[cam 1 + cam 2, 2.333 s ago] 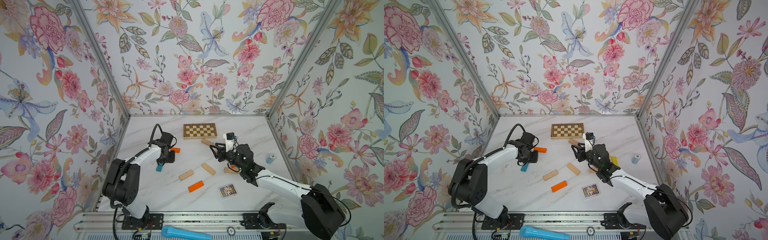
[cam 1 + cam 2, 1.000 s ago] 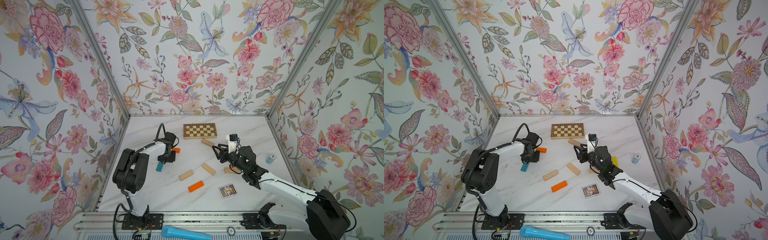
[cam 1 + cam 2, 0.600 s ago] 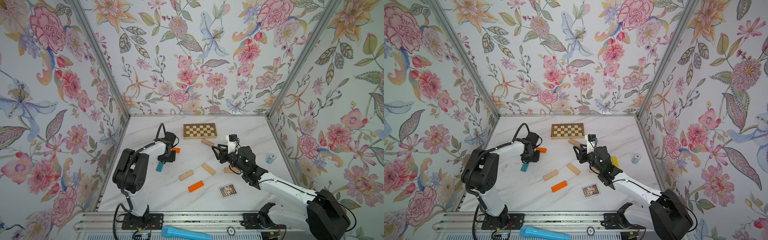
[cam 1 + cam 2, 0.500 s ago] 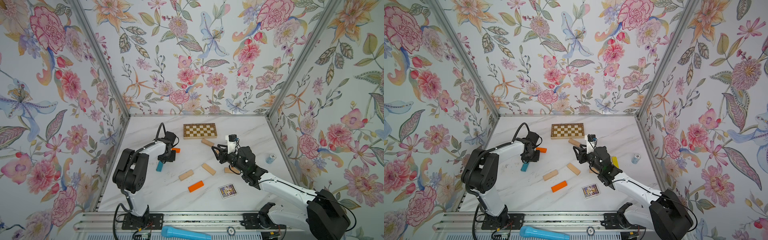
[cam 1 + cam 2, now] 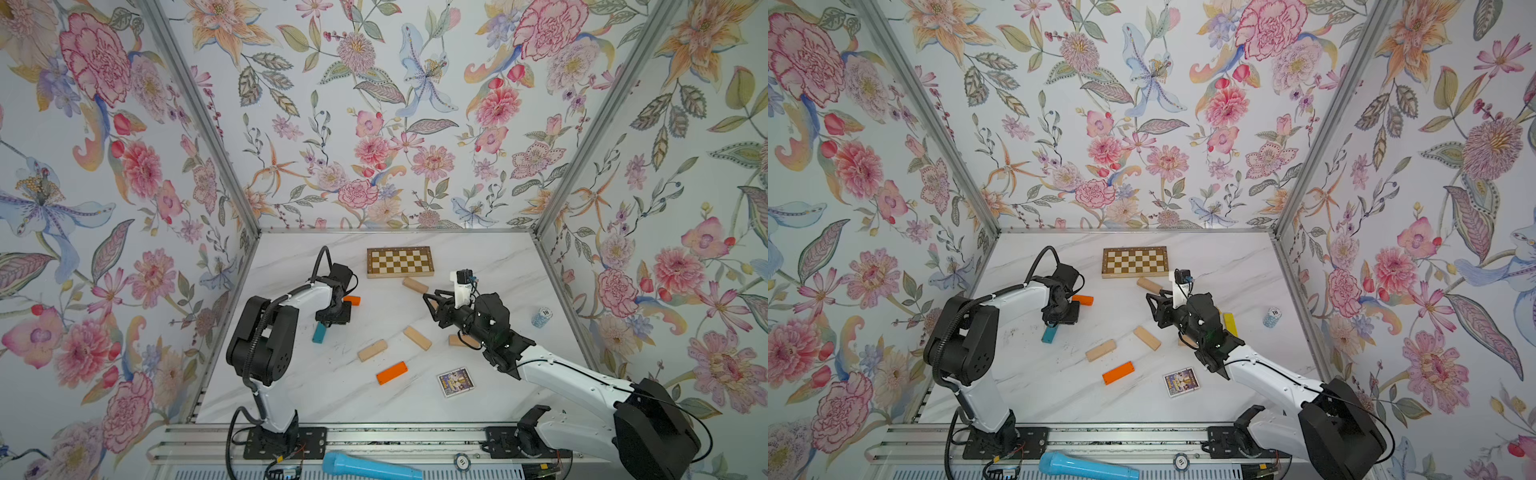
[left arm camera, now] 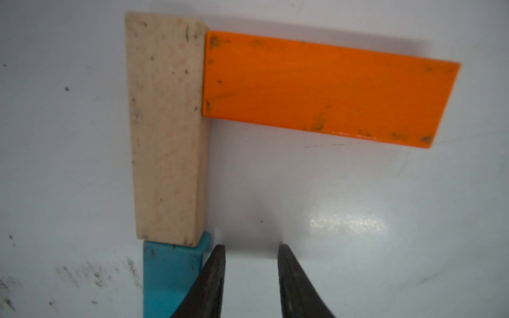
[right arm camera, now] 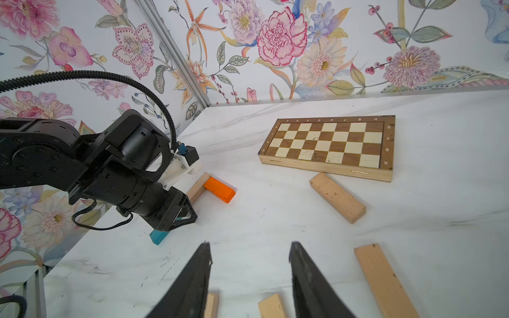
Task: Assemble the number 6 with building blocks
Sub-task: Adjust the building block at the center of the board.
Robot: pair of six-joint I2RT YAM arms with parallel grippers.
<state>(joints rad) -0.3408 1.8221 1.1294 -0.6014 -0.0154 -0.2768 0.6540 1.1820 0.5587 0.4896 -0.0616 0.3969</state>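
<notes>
Left wrist view: the left end effector [image 6: 251, 247] is hanging low over the bench [image 6: 358, 192], its jaws standing partly apart with nothing between them. Just ahead and to one side, a pale wood block [image 6: 168, 129] is lying end to end with the teal block [image 6: 170, 278]. One finger [image 6: 212, 278] is sitting right beside the teal block; whether the two are touching cannot be told. An orange block [image 6: 327, 88] is butting at a right angle against the far end of the pale wood block, well ahead of the fingertips.

Right wrist view: the right end effector [image 7: 249, 247] is standing raised above the bench, jaws partly apart and gripping nothing. A loose pale block [image 7: 337, 196] is lying ahead of it, just before the checkered board [image 7: 327, 143].

In both top views, the two end effectors are standing well apart, and the teal block is sticking out from beneath the left one. Two pale blocks [image 5: 372, 350] and a second orange block [image 5: 391, 372] are lying between the arms, near the right end effector. In a top view, a yellow block [image 5: 1230, 323] is showing just behind the right end effector, beside its wrist.
</notes>
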